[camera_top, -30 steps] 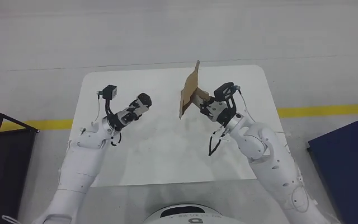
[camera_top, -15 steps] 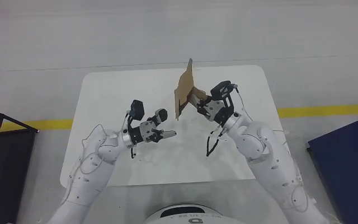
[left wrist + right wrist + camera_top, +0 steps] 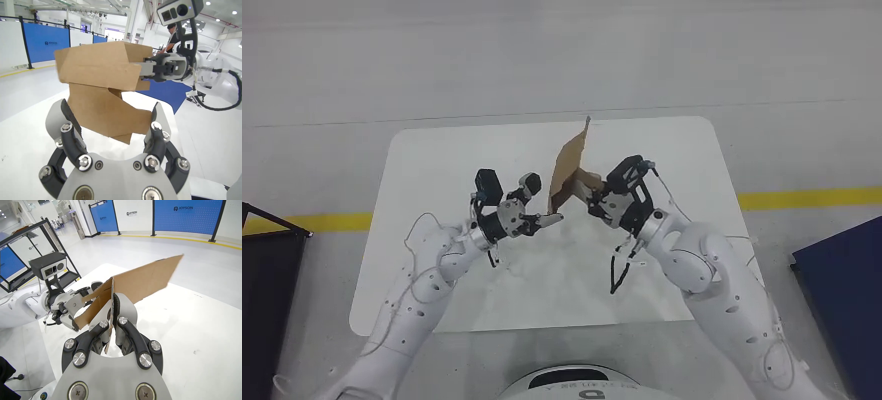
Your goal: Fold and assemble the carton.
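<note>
The brown cardboard carton (image 3: 570, 172) stood edge-up above the white counter (image 3: 442, 170), pinched in the closed right claw (image 3: 113, 302). The left claw (image 3: 108, 111) gaped wide around a lower flap, gripping nothing. With the carton hardly opened out and no flaps tucked, most of the folding seemed left to do.

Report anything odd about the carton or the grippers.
Nothing looks damaged or spilled. The carton hangs tilted above the table, only partly opened, its flaps splayed at uneven angles. The right gripper pinches one panel edge; the left gripper stands open around a loose flap.
</note>
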